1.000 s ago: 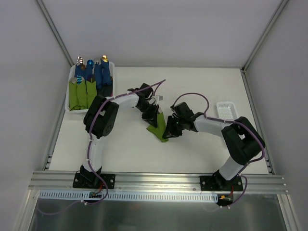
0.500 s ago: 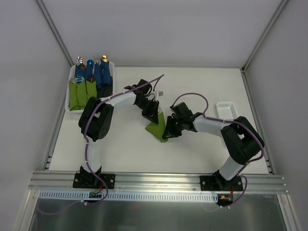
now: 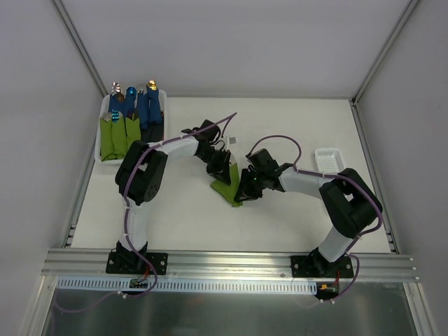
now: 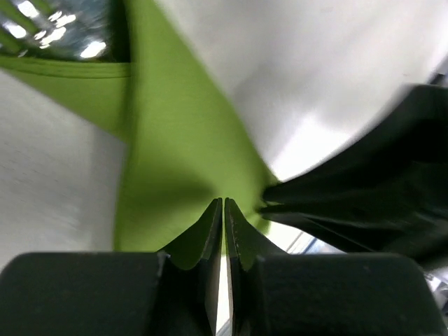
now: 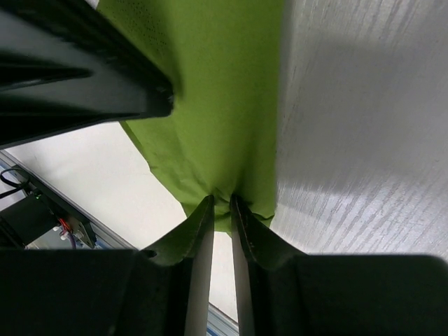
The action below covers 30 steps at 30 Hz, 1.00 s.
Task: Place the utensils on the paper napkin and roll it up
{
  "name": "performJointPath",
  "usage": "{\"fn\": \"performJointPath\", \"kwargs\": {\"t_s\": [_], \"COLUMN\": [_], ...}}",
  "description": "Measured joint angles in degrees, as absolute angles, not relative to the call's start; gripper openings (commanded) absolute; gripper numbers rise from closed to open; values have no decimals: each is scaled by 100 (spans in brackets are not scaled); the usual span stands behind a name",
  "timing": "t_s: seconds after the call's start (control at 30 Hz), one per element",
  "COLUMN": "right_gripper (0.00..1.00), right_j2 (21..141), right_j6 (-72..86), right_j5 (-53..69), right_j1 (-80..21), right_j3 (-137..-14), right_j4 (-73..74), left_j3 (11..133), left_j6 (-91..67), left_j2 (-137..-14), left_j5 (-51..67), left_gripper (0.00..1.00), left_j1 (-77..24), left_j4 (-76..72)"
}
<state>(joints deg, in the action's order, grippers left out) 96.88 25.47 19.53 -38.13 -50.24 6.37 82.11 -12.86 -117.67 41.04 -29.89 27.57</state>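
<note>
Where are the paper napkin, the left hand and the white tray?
paper napkin [image 4: 182, 154]: left wrist view, middle of the green sheet.
left hand [image 4: 223, 203]: left wrist view, its fingertips shut and empty over the napkin.
white tray [image 3: 329, 150]: top view, far rim.

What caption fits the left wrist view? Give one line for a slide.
Left tool hovers shut and empty over the lime-green paper napkin while the right tool grips it alongside.

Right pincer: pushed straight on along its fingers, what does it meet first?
The thin lime-green paper napkin: the right pincer is slightly open around its edge, so the sheet lies directly ahead. What sits under the fold is hidden.
</note>
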Motion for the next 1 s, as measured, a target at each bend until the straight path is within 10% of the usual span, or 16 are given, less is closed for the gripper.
{"fn": "performJointPath", "kwargs": {"t_s": [1.0], "right_gripper": [33], "right_j2": [9216], "right_j6": [2311], "right_j5": [185], "right_j1": [-4014], "right_j3": [-5889], "right_j4": [2630], "left_j3": [7992], "left_j6": [-1614], "left_j2": [-12265], "left_j5": [4091], "left_gripper": [4], "left_j1": [-2801], "left_j4": [2637]}}
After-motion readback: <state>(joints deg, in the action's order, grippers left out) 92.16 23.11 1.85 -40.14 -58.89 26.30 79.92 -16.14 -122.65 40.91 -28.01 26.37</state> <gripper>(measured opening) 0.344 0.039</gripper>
